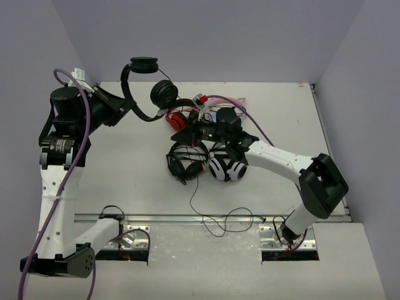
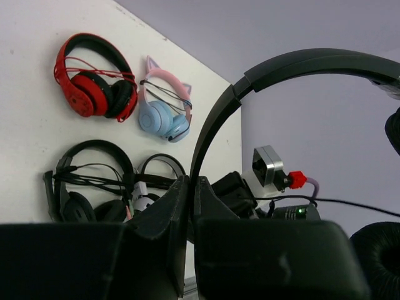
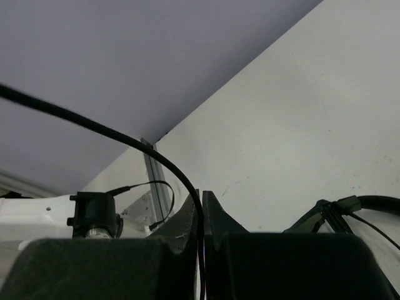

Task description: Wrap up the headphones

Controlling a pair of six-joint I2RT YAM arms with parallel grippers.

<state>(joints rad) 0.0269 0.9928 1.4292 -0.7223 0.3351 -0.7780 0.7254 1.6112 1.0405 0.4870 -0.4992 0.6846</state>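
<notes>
The all-black headphones [image 1: 145,80] hang in the air at the back left, with a thin headband and two small round cups. My left gripper [image 1: 128,107] is shut on the headband, which also shows in the left wrist view [image 2: 215,119] rising from between the closed fingers of the left gripper [image 2: 190,181]. My right gripper [image 1: 178,135] is near the table's middle. In the right wrist view the right gripper [image 3: 201,195] is shut on the thin black cable [image 3: 125,139], which arcs up to the left. The cable also shows in the left wrist view [image 2: 353,202].
A red-and-black pair [image 2: 94,78] and a pink-and-blue cat-ear pair [image 2: 164,109] lie at the back. A bigger black over-ear pair [image 1: 185,161] and a white-and-black pair [image 1: 228,167] lie under my right arm. A loose thin cable [image 1: 219,220] crosses the metal rail [image 1: 162,218] at the front.
</notes>
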